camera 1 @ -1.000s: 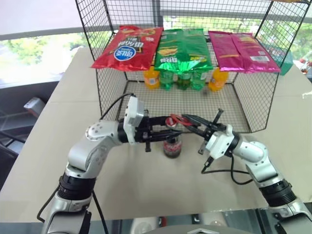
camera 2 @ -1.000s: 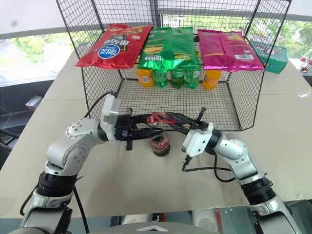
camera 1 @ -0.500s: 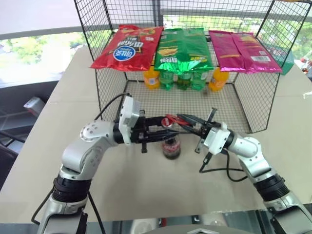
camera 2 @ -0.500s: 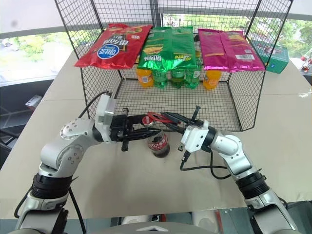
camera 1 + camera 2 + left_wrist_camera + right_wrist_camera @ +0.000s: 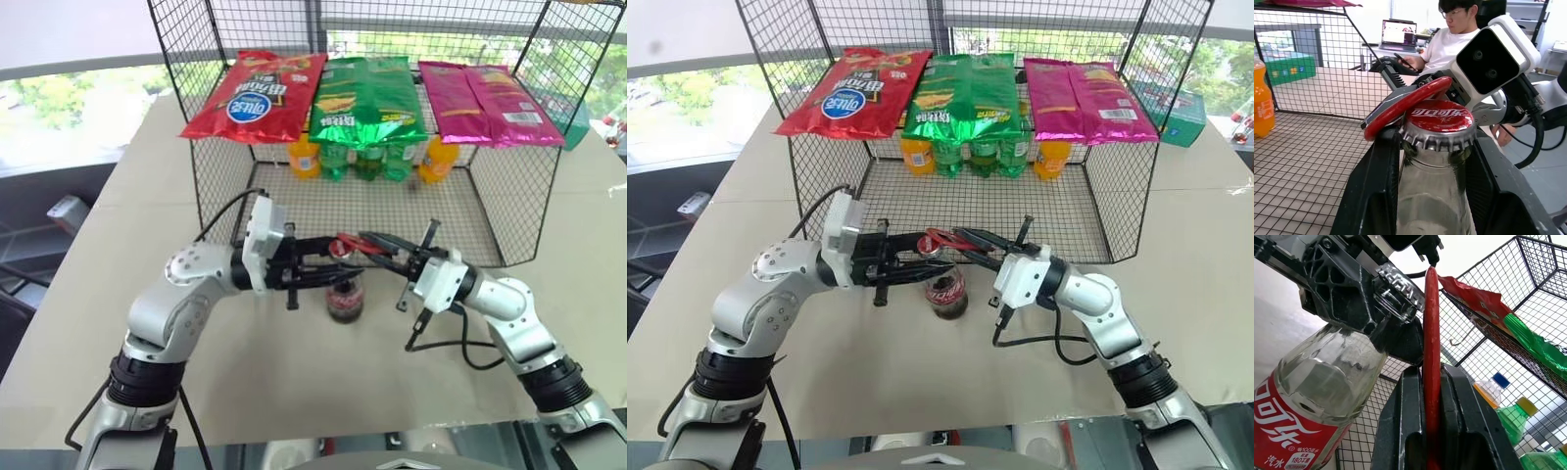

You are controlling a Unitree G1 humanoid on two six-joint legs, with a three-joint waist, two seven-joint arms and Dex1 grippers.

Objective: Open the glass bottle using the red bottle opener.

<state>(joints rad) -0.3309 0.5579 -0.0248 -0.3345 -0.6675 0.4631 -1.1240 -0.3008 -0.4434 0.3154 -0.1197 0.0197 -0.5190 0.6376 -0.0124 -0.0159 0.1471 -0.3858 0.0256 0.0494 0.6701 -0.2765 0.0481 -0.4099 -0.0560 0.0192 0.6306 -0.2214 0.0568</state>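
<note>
With the cap still crimped on, the opening isn't done. My left hand [image 5: 1432, 205] clamps the neck of the glass bottle [image 5: 345, 297], standing on the worktop at frame centre: clear shoulders, dark cola, red label. My right hand [image 5: 1432, 406] pinches the red bottle opener [image 5: 1405, 103], its ring over the cap's edge; the prying remains.
</note>
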